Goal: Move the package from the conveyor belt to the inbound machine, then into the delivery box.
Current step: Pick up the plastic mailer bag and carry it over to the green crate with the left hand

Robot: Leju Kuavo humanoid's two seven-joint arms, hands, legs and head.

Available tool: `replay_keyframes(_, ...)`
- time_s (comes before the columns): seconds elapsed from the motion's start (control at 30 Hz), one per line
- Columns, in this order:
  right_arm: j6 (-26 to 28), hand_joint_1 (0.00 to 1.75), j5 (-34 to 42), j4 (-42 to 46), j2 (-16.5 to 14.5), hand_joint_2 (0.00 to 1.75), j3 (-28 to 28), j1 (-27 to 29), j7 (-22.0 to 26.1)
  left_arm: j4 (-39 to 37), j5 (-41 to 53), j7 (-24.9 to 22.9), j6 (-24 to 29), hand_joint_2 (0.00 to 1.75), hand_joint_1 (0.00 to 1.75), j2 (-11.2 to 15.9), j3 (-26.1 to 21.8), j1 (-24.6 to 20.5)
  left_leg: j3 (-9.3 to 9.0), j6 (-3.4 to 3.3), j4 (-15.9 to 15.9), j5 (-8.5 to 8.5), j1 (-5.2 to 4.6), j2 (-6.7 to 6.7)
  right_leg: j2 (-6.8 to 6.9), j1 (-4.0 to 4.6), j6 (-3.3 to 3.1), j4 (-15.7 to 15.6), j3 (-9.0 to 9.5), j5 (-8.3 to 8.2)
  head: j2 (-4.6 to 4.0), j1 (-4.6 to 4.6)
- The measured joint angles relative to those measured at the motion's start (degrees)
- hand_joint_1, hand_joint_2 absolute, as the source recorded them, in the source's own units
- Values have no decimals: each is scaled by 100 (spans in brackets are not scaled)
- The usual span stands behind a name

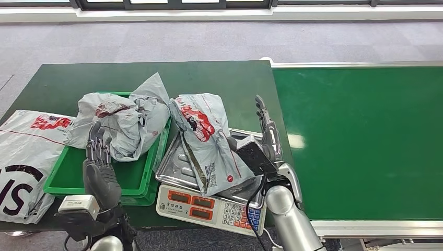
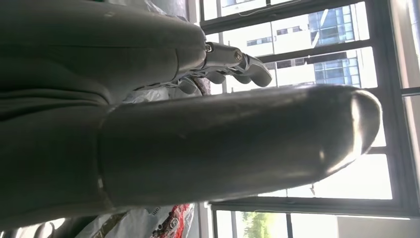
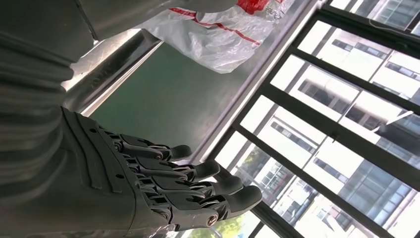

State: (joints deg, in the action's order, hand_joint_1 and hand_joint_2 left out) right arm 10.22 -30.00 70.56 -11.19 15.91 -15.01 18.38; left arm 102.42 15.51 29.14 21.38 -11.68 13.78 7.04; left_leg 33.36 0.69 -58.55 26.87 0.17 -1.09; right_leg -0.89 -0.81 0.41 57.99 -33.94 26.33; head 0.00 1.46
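One grey package [image 1: 206, 140] with red print, lying crumpled across the steel pan of the scale [image 1: 209, 201], draped over the pan's near edge toward the keypad and three red displays. Right of the package and touching or just beside it, the right hand [image 1: 267, 137], fingers straight and apart, holding nothing, over the pan's right edge. Left of the scale, one green tray [image 1: 68, 180], touching the scale's side, with one crumpled grey bag [image 1: 128, 117] in it, spilling over the far rim. Over the tray's near left part, the left hand [image 1: 97, 162], fingers extended toward that bag, gripping nothing; cannot tell whether the fingertips touch the bag. Further left of the scale, beyond the tray, one flat white bag [image 1: 26, 151] with red and black lettering on the dark green bench [image 1: 62, 78]. Right of the scale, one green conveyor belt [image 1: 360, 136] with a metal frame.
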Motion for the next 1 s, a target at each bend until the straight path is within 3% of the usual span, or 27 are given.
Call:
replay_keyframes(0.07,-11,0,5,35,3,175,-1,9,27,-4,158,-19,-20,0,0,13,41,-15,0,0,0,0,0,0,0,0,0,0,-1,0,0,0)
replay_keyframes(0.13,28,0,27,123,3,175,-3,38,172,-34,585,-131,-73,87,0,40,139,-88,0,0,-1,0,0,-2,1,0,0,0,-3,0,0,0)
replay_keyframes(0.2,351,0,53,345,-1,175,0,127,608,-170,1178,-411,-266,175,0,83,277,-300,1,-3,-6,-3,-2,-9,10,-1,1,-1,-8,0,0,-1)
replay_keyframes(0.3,1915,0,-227,1232,4,175,153,446,1710,-1125,2016,-764,-763,175,0,132,571,-1240,19,-12,-10,-21,-4,-60,64,-2,2,-3,-9,0,0,1)
replay_keyframes(0.37,2879,0,-439,1852,7,175,374,664,2101,-2240,2270,-646,-865,175,0,83,778,-2105,22,-6,-9,-28,-4,-69,72,-3,2,-2,-1,-6,0,2)
replay_keyframes(0.4,3065,0,-438,2056,7,175,457,745,2151,-2778,2323,-549,-851,175,0,27,874,-2463,20,-4,-8,-27,-4,-54,58,-4,3,-2,1,-11,0,1)
replay_keyframes(0.5,3019,0,-251,2409,15,175,531,889,2156,-4004,2501,-479,-816,175,0,-187,1161,-3227,19,-5,-10,-26,-9,-18,21,-10,13,-2,-10,-27,0,2)
replay_keyframes(0.6,2993,0,-167,2622,27,175,575,944,2161,-4841,2650,-591,-816,175,0,-372,1445,-3697,21,-10,-10,-29,-13,-17,16,-15,20,-2,-14,-32,1,1)
replay_keyframes(1.0,2975,0,-157,2914,79,175,632,1034,2162,-6052,2683,-678,-843,175,0,-603,1836,-4193,25,-9,-6,-30,-11,-15,16,-12,19,-2,-21,-31,0,0)
